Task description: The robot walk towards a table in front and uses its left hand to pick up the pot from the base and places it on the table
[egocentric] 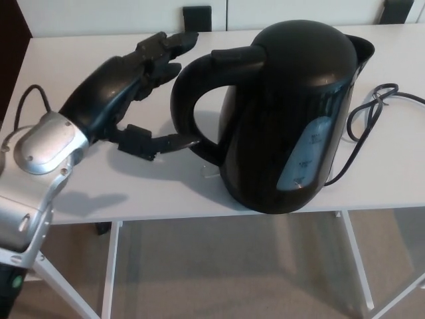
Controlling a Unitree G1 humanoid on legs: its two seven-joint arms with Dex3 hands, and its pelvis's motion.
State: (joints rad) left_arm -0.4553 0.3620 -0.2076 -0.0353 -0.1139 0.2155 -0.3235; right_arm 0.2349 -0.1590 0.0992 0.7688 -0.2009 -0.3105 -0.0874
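Note:
A black electric kettle, the pot (292, 113), stands upright on the white table (99, 193), its loop handle (189, 100) pointing to the picture's left. Its base is hidden beneath it. My left hand (136, 93) reaches in from the left with its fingers apart. The two upper fingers (166, 50) lie beside the top of the handle, and the thumb (156, 143) points at the handle's lower end. The hand is open and holds nothing. My right hand does not show.
A black power cord (372, 116) loops on the table to the right of the kettle. The table's near edge and white legs (113, 266) are below, with floor under them. Dark blocks stand beyond the far edge.

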